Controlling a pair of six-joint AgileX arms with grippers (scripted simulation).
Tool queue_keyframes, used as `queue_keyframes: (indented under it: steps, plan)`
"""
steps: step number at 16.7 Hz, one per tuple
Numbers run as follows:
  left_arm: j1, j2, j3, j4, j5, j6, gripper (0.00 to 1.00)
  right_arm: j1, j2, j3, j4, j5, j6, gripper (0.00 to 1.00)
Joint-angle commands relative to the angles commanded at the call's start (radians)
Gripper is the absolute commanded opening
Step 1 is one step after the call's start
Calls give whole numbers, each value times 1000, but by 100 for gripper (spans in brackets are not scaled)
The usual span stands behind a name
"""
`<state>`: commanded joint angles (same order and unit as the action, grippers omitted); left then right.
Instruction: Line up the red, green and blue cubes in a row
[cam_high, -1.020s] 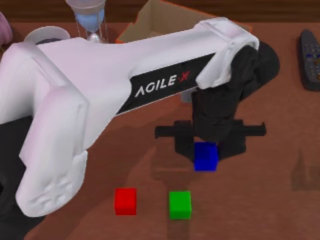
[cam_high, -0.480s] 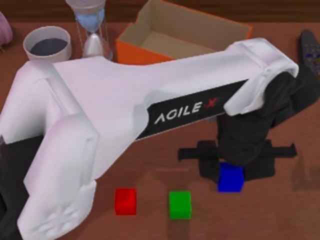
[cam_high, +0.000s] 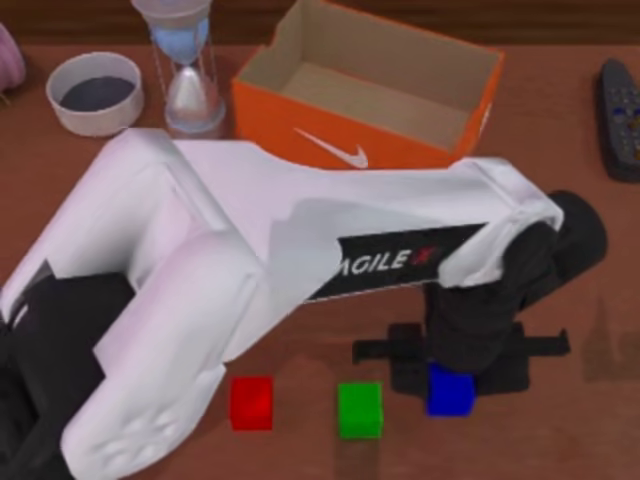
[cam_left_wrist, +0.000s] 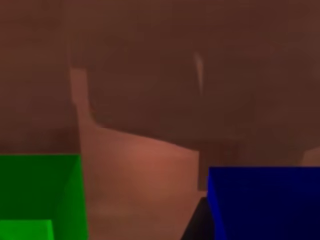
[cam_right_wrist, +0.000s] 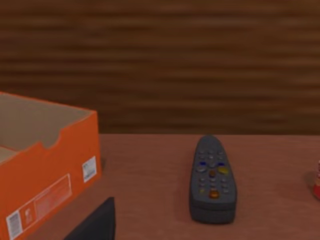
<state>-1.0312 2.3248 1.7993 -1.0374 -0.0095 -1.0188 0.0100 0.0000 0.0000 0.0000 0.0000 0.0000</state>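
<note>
Left gripper (cam_high: 452, 385) low over the table's (cam_high: 560, 430) front strip, at about 5 o'clock from table centre, fingers clamped on the blue cube (cam_high: 449, 389). Blue cube sits to the 3 o'clock side of the green cube (cam_high: 360, 409), a bare gap between them, slightly farther back than green. Left wrist view shows the same: green cube (cam_left_wrist: 40, 195) and blue cube (cam_left_wrist: 265, 200) apart, bare wood between.

Red cube (cam_high: 251, 402) at 9 o'clock of green, gap similar; both near the front edge, little room toward 6 o'clock.

Open table at 3 o'clock of blue, out to the right edge. Left arm (cam_high: 300, 260) covers the middle. Back edge crowded: orange shoebox (cam_high: 300, 125) at 12 o'clock, hourglass (cam_high: 188, 70) and white bowl (cam_high: 95, 92) at 10–11 o'clock, remote (cam_high: 622, 115) at 2 o'clock.

Right gripper not visible; right wrist view shows shoebox side (cam_right_wrist: 45, 180) and remote (cam_right_wrist: 212, 177), clear wood between.
</note>
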Motion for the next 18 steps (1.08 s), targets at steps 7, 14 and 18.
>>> queue_keyframes:
  steps: [7,14,18]
  plan:
    - [0,2,-5,5,0,0,23,0,0,0,0,0,0,100]
    - [0,2,-5,5,0,0,75,0,0,0,0,0,0,100]
    - [0,2,-5,5,0,0,100,0,0,0,0,0,0,100]
